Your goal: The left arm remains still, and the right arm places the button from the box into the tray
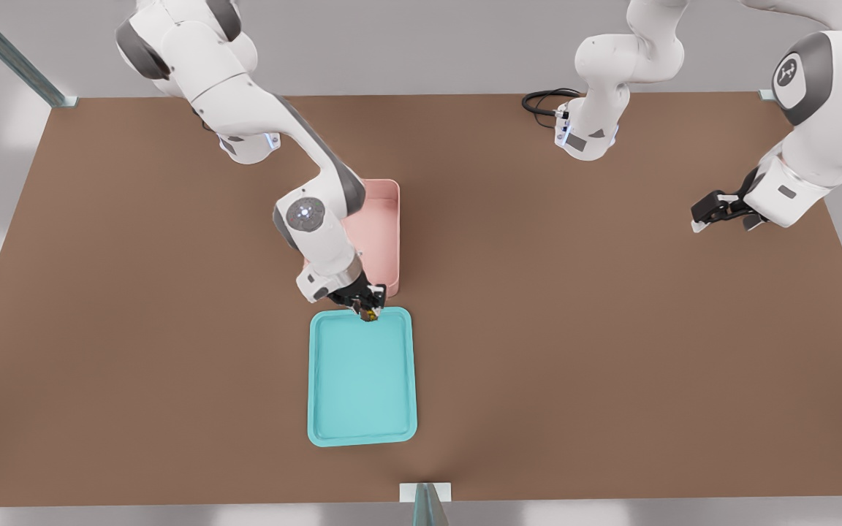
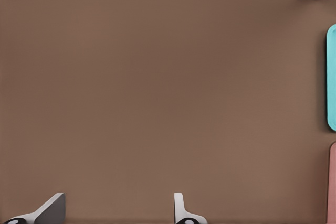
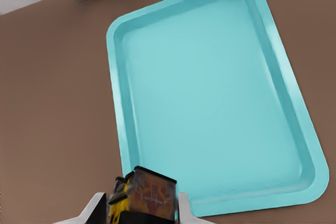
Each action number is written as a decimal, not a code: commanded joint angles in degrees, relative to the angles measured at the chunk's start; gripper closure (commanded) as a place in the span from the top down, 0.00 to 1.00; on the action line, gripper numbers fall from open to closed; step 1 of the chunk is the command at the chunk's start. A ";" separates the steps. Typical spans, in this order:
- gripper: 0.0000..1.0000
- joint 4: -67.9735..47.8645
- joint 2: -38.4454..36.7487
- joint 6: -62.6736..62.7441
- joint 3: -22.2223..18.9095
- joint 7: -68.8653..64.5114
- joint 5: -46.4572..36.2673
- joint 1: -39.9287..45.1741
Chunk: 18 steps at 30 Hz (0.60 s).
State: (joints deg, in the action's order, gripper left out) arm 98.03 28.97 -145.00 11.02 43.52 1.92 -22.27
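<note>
Two fingers clamp button over tray rim

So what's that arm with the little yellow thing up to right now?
Gripper shut on the button, over the near rim of the tray. Box just behind. Tray floor bare, nothing in the way.

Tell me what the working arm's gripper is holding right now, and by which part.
The gripper holds the button, its fingers clamping the sides of the black body, at the tray's rim nearest the box.
</note>
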 commanded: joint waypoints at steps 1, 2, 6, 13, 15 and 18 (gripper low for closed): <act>0.49 -9.60 7.32 13.61 -0.20 -14.25 -0.87 2.05; 0.49 -12.95 10.75 13.61 -0.20 -19.43 -2.45 3.11; 0.49 -21.82 19.10 12.29 -0.38 -28.49 -2.36 6.27; 1.00 -30.35 15.15 28.98 0.06 -27.79 -5.00 5.92; 1.00 -33.60 3.56 46.27 0.68 -33.40 1.05 5.83; 1.00 -22.88 -15.62 63.09 -0.47 -47.73 0.18 23.49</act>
State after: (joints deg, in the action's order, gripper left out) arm 72.45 17.79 -105.20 10.80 23.44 2.68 -4.41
